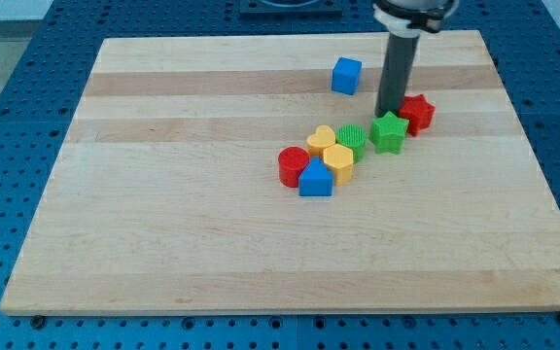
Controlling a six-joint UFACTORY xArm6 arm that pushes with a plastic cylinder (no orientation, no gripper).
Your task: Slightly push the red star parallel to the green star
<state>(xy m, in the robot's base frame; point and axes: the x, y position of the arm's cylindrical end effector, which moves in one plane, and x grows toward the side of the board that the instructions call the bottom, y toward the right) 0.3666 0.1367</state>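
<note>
The red star (418, 113) sits toward the view's upper right on the wooden board (163, 224), touching the green star (389, 132) at its lower left. My tip (391, 114) stands just above the green star, beside the red star's left edge; the rod carries no jaws. Left of the green star lies a cluster: green ribbed cylinder (351, 141), yellow heart (322, 139), yellow hexagon (338, 161), red cylinder (293, 165), blue wedge (315, 179). A blue cube (346, 75) stands apart near the top. All blocks but the ribbed cylinder look smooth, matte.
</note>
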